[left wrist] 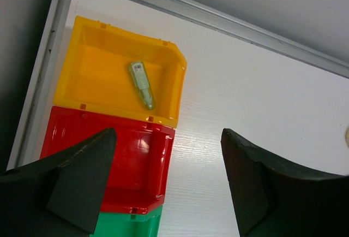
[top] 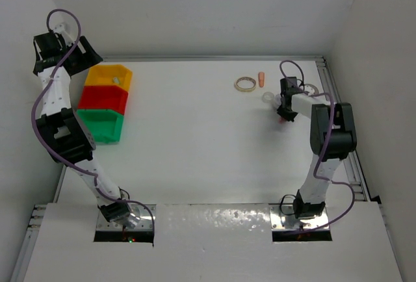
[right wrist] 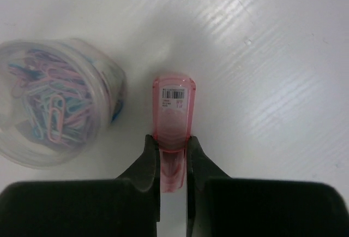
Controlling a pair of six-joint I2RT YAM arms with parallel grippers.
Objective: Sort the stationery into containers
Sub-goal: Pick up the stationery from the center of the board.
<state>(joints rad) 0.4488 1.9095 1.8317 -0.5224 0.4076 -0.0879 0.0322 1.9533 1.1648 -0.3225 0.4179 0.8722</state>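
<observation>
Right gripper (right wrist: 173,141) is closed down on the pink capsule (right wrist: 173,103), pinching only its near end. Most of the body, barcode label up, juts past the fingertips toward 12 o'clock. I cannot tell whether it rests on the table (top: 195,139) or is just clear of it. Main risk is the short bite on smooth, rounded plastic: on lifting, the overhanging end could droop, pivot between the pads, or squirt out. The paper-clip tub (right wrist: 54,111) sits just beside the capsule at 9 o'clock, so a sideways swing before gaining height could nudge or tip it and scatter clips. In the top view the tan tape ring (top: 245,84) and orange capsule (top: 261,78) lie near the gripper at about 11 o'clock, and a low leftward sweep could drag them. The carry is long, since the yellow bin (top: 110,77), red bin (top: 104,99) and green bin (top: 101,126) sit at the far 9 o'clock side of the table; a weak hold has time to fail. Left gripper (left wrist: 168,138) hangs over the bins with jaws wide apart and nothing between them, so the arms may crowd each other at drop-off. The yellow bin holds a green capsule (left wrist: 142,84), so it is the likely target. Releasing over the wrong bin, or from too high, could mis-sort the piece or bounce it out.
</observation>
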